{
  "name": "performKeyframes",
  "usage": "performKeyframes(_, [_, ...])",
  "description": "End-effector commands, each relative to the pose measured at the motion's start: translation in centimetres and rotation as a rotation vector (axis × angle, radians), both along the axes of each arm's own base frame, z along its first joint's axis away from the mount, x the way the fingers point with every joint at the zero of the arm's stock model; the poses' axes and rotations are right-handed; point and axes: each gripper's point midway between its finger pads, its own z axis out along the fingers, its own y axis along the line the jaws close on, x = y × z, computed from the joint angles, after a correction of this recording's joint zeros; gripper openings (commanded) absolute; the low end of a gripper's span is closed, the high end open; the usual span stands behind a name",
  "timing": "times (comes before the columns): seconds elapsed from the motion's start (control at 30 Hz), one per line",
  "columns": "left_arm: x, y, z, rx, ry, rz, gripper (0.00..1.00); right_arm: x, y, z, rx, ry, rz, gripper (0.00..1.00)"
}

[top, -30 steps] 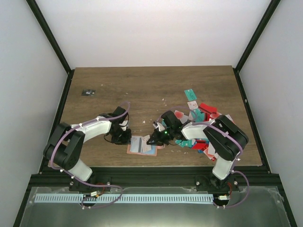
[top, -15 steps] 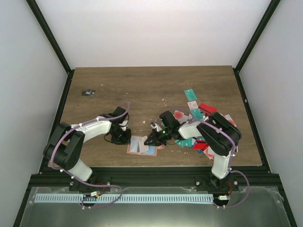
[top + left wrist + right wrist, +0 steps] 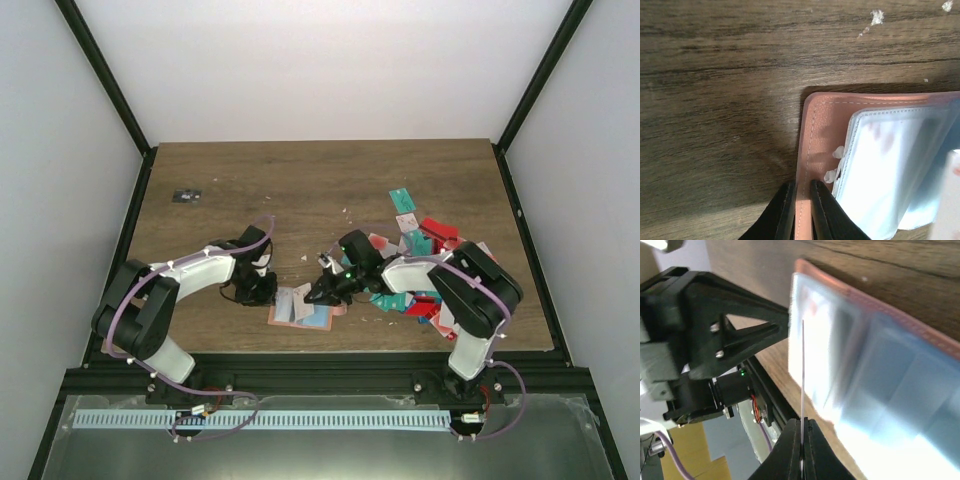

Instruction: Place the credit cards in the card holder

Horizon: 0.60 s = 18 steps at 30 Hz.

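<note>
Card holder (image 3: 300, 310) lies open on bench (image 3: 300, 190), near front edge. Left hand (image 3: 802, 192) pinches its pink left rim. Right hand (image 3: 802, 427) clamped on one thin card (image 3: 803, 370) (seen edge-on), over blue-grey pockets. Other credit cards (image 3: 425, 268) heaped at bench's right side

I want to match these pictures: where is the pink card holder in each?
Top external: card holder open, low centre, at the table's near edge.
Left wrist: card holder lower right, rim pinched by the left gripper.
Right wrist: card holder fills the right half.
Shared landmark: its salmon rim.
</note>
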Motion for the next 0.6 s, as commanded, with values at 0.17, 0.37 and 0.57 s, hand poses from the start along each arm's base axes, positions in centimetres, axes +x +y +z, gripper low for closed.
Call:
performKeyframes(0.17, [-2.3, 2.2, -2.9, 0.136, 0.089, 0.003, 0.11, -2.3, -2.1, 2.3, -0.006, -0.019, 0.082, 0.01])
performKeyframes(0.37, [-1.3, 2.4, -1.9, 0.161, 0.050, 0.005, 0.10, -1.8, -4.0, 1.1, -0.114, -0.046, 0.016, 0.01])
performKeyframes(0.57, [1.4, 2.2, 2.5, 0.155, -0.104, -0.006, 0.18, 0.0, -6.1, 1.6, -0.167, -0.097, -0.096, 0.01])
